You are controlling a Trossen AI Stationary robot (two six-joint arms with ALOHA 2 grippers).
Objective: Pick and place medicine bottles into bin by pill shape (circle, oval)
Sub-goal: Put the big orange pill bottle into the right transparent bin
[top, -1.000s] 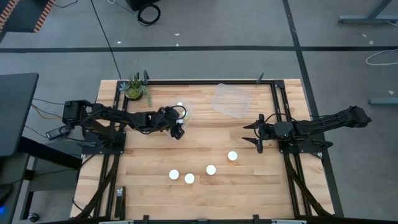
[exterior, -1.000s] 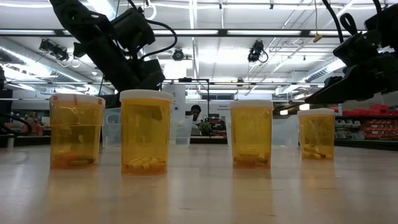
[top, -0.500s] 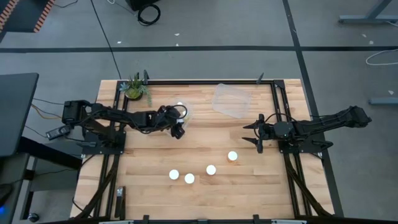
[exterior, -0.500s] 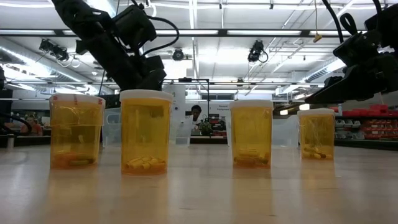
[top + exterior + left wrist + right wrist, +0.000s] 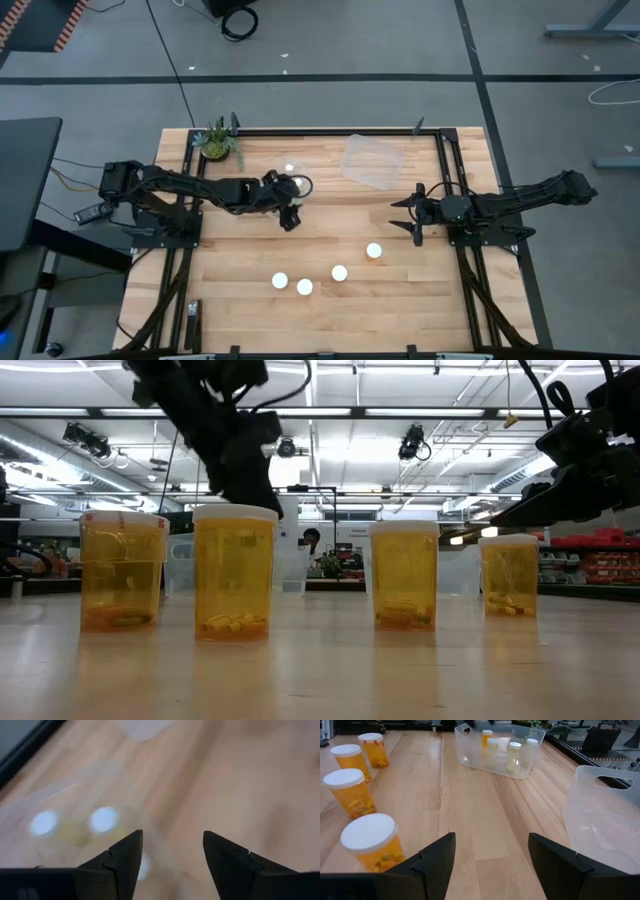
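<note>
Four amber plastic medicine bottles with round white caps stand upright in a loose row on the pale wooden tabletop (image 5: 240, 300): one (image 5: 280, 281) at the left end, a second (image 5: 304, 287) just beside it, a third (image 5: 339, 272) near the middle and a fourth (image 5: 374, 250) nearest the right arm. Further capped bottles (image 5: 511, 754) stand inside a clear plastic bin (image 5: 496, 764) on the far left of the tabletop, beside a small green potted plant (image 5: 217, 141). A second clear plastic bin (image 5: 372, 160), holding nothing, sits well apart at the far edge. The left claw (image 5: 291, 216), fingers apart and gripping nothing, hangs just beside the filled bin. The right claw (image 5: 414, 213), fingers spread wide, waits near the right rail, close to the fourth bottle.
</note>
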